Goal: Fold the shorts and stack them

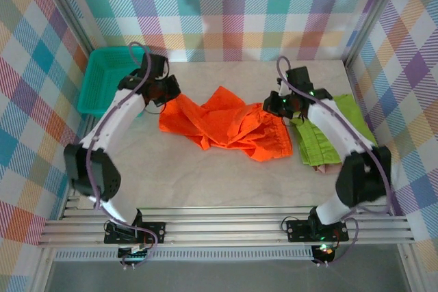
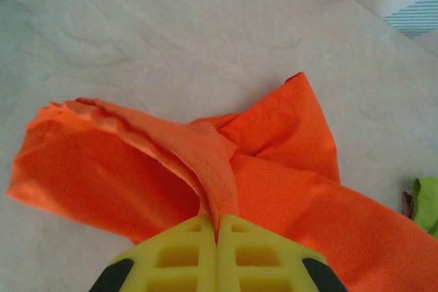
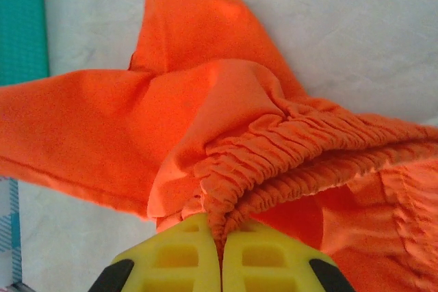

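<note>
The orange shorts (image 1: 226,124) lie crumpled in the middle of the tabletop (image 1: 205,182), stretched between the two arms. Their long axis runs crosswise, left to right. The elastic waistband points to the robot's right and a thin leg edge points to its left, while the slack middle bunches and sags toward the near edge.

At the right side of the tabletop, just beside them, the lime green shorts (image 1: 325,135) lie folded flat, with a pinkish edge (image 1: 328,167) showing beneath. That looks like the start of the stack, set well to the side so the middle is free for folding. The teal basket (image 1: 102,76) stands at the far left corner, apart from the cloth.

The right claw (image 3: 220,234) is closed on the gathered waistband, whose ribbed folds pinch up between its yellow fingers. The left claw (image 2: 217,227) is closed on a thin raised fold of the orange cloth, the fabric peaking up into its jaws. I judge that holding both ends lets the arms pull the garment taut and flat before any fold. The spreading looks unfinished, since the cloth between the claws is rumpled and doubled over.
</note>
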Controlling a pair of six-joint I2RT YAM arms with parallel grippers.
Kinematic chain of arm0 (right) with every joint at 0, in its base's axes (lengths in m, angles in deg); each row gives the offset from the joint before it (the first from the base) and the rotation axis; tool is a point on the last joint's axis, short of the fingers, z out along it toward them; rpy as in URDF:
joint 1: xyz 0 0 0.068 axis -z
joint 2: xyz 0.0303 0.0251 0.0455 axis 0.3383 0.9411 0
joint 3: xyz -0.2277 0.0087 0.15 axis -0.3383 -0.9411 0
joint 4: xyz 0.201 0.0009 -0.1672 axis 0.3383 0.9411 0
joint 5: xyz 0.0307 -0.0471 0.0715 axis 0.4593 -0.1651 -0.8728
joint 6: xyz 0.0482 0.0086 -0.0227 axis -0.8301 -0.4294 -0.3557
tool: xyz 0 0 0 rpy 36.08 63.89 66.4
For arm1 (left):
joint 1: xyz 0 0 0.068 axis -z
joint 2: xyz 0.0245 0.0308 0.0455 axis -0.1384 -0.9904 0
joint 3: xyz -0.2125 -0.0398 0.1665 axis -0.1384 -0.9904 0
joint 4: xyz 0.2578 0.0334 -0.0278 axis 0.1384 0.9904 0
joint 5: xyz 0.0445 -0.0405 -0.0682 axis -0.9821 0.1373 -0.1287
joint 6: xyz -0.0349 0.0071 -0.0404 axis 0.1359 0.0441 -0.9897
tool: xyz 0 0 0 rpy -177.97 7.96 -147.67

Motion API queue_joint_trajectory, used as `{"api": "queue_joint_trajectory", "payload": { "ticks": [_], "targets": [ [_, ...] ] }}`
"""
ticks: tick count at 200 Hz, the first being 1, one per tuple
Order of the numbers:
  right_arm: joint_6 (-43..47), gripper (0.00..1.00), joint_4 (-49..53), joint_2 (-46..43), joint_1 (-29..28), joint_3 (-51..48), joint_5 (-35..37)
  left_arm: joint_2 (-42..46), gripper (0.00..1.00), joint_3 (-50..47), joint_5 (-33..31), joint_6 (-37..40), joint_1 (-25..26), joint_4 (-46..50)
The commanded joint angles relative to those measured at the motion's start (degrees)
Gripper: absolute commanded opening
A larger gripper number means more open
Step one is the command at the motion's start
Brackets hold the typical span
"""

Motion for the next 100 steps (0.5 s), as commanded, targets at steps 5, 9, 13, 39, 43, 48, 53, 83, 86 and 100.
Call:
{"api": "queue_joint_trajectory", "payload": {
  "ticks": [5, 9, 13, 39, 43, 48, 53, 83, 86, 100],
  "targets": [
    [-3.3, 0.0, -3.6, 11.0, -0.3, 16.9, -1.8, -10.6, 0.0, 16.9, -1.0, 0.6, -0.7, 0.7],
    [-3.4, 0.0, -3.1, 13.1, -0.4, 20.5, -2.3, -12.7, 0.0, 20.2, -0.8, 0.6, -1.0, 1.9],
    [-3.5, 0.0, -2.6, 15.3, -0.4, 24.4, -2.6, -14.7, 0.0, 24.8, -0.7, 0.6, -1.3, 3.3],
    [-3.3, 0.0, 3.0, 27.7, -1.1, 52.7, -5.4, -29.4, 0.0, 58.5, -1.8, 0.2, -3.7, 13.7],
    [-3.2, 0.0, 4.1, 29.4, -1.2, 56.8, -5.7, -31.4, 0.0, 64.1, -1.6, -0.3, -4.3, 15.2],
    [-3.1, 0.0, 5.5, 31.4, -1.2, 63.3, -6.1, -33.5, 0.0, 70.2, -1.0, -1.3, -5.0, 16.4],
    [-3.3, 0.0, 6.4, 33.1, -1.2, 68.8, -6.4, -34.6, 0.0, 74.7, 0.7, -2.5, -6.1, 16.5],
    [-3.4, 0.0, -1.0, 32.3, -1.1, 79.1, -9.5, -26.5, 0.0, 73.6, 4.1, -7.8, -10.4, 7.0],
    [-2.9, 0.0, -2.4, 31.3, -1.1, 78.2, -9.7, -25.0, 0.0, 72.7, 3.8, -7.3, -10.4, 5.9],
    [0.5, 0.0, -7.4, 25.5, -1.1, 71.9, -9.8, -17.3, 0.0, 67.7, 3.2, -5.1, -10.4, 1.2]
  ]
}}
